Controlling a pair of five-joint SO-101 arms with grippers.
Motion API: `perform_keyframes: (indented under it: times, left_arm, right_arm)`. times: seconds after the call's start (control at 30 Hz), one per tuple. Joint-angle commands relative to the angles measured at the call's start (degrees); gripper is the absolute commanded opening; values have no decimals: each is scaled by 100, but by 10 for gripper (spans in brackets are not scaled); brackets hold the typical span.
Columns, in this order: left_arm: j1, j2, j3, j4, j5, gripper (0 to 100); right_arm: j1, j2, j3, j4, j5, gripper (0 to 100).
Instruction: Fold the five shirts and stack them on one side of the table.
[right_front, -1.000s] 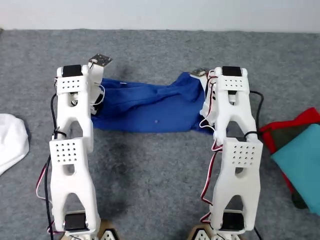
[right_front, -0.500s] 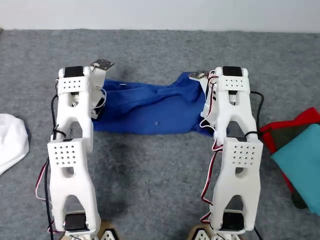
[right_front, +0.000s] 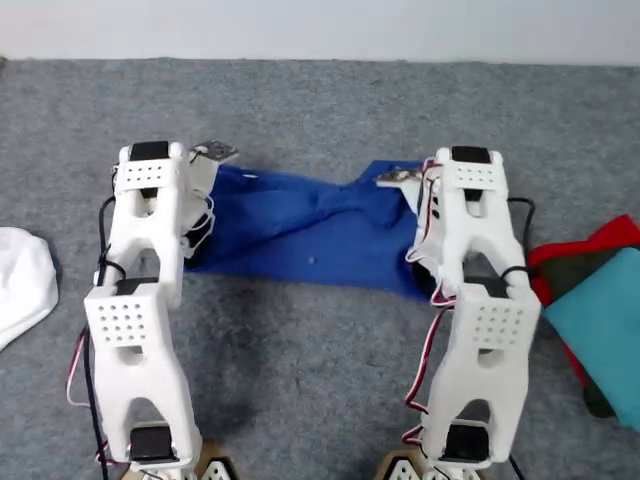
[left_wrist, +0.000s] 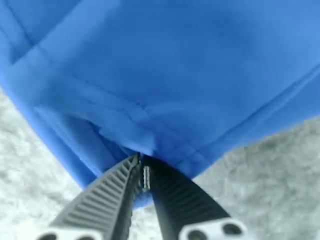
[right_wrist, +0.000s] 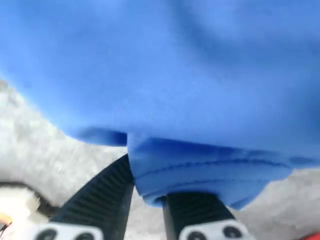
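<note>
My left gripper (left_wrist: 141, 167) and right gripper (right_wrist: 147, 192) each pinched the blue shirt (right_front: 300, 225) tight, so pulling both sides evenly looked best.

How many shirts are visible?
5: blue shirt mid-table, gripped by left hand and right hand; white shirt at left edge; red shirt, dark shirt, teal shirt piled at right edge; more may hide underneath.
</note>
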Motion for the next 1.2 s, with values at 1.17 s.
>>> perform_keyframes:
  times: [1.17]
  left_arm:
    - [-1609, -6426, 6501, -853, -1890, 13]
  right_arm:
    - [585, -7749, 7086, -910, 905, 296]
